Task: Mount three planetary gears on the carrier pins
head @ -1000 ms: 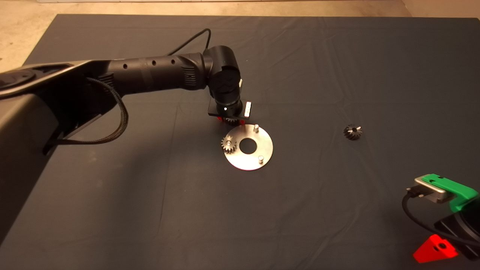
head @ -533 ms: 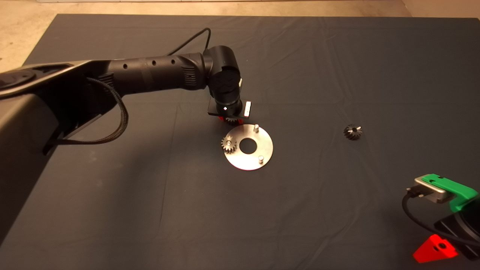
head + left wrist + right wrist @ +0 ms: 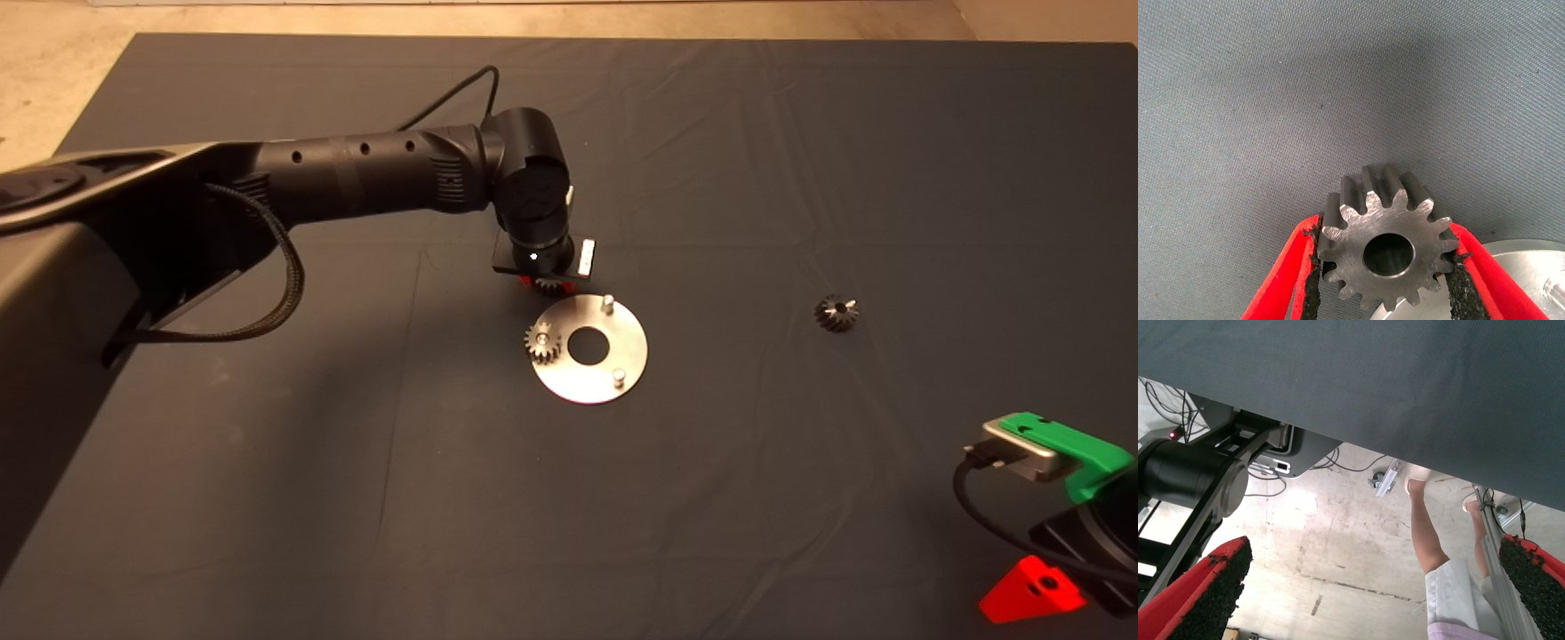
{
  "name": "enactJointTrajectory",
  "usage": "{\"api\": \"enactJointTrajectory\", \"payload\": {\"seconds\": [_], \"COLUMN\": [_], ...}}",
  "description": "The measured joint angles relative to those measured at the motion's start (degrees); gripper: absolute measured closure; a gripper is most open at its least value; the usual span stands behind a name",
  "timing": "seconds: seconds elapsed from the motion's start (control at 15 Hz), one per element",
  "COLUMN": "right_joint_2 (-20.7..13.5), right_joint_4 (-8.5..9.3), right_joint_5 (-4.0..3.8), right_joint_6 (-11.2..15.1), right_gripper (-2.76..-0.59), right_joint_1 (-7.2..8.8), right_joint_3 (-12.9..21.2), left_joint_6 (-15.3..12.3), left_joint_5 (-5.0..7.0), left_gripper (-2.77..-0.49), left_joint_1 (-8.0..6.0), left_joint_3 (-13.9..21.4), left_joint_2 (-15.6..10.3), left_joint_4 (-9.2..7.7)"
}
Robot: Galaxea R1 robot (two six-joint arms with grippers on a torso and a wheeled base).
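A shiny round disc [image 3: 590, 350] with a centre hole lies mid-mat. One planetary gear [image 3: 540, 342] sits on its left carrier pin; two bare carrier pins stand at the far side [image 3: 608, 303] and the near side [image 3: 619, 377]. My left gripper [image 3: 551, 285] hangs just beyond the disc's far-left rim, shut on a second gear [image 3: 1386, 241] gripped between its red fingers [image 3: 1293, 267]. The disc's rim [image 3: 1528, 257] and a pin [image 3: 1555, 291] show beside it. A third, darker gear [image 3: 836, 313] lies flat to the right. My right gripper [image 3: 1036, 594] is parked at the lower right, open.
The dark mat [image 3: 800, 160] has loose creases. The left arm [image 3: 356, 178] reaches in from the left with its cable. The right wrist view shows the floor beyond the mat edge, a robot base [image 3: 1198, 480] and a person's legs [image 3: 1425, 533].
The left gripper has closed on its gear. Everything else is unchanged.
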Motion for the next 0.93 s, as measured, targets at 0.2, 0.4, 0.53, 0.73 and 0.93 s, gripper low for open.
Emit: {"api": "enactJointTrajectory", "payload": {"seconds": [0.2, 0.4, 0.53, 0.73, 0.93], "right_joint_2": [0.0, 0.0, 0.0, 0.0, 0.04], "right_joint_4": [0.0, 0.0, 0.0, 0.0, 0.0], "right_joint_5": [0.0, 0.0, 0.0, 0.0, 0.0], "right_joint_6": [0.0, 0.0, 0.0, 0.0, -0.23], "right_gripper": [-2.75, -2.75, -2.75, -2.75, -2.75], "right_joint_1": [0.0, 0.0, 0.0, 0.0, 0.0], "right_joint_3": [0.0, 0.0, 0.0, 0.0, 0.0], "left_joint_6": [0.0, -0.02, -0.02, -0.05, -0.11], "left_joint_5": [0.0, 0.22, 0.41, 0.46, 0.44], "left_gripper": [-1.03, -0.96, -0.95, -0.9, -0.89], "left_joint_1": [0.0, 0.0, 0.0, 0.0, -0.3], "left_joint_3": [-0.01, -0.06, -0.1, -0.1, -0.1], "left_joint_2": [0.02, 0.18, 0.3, 0.3, 0.29], "left_joint_4": [0.0, 0.0, 0.02, 0.02, 0.02]}}
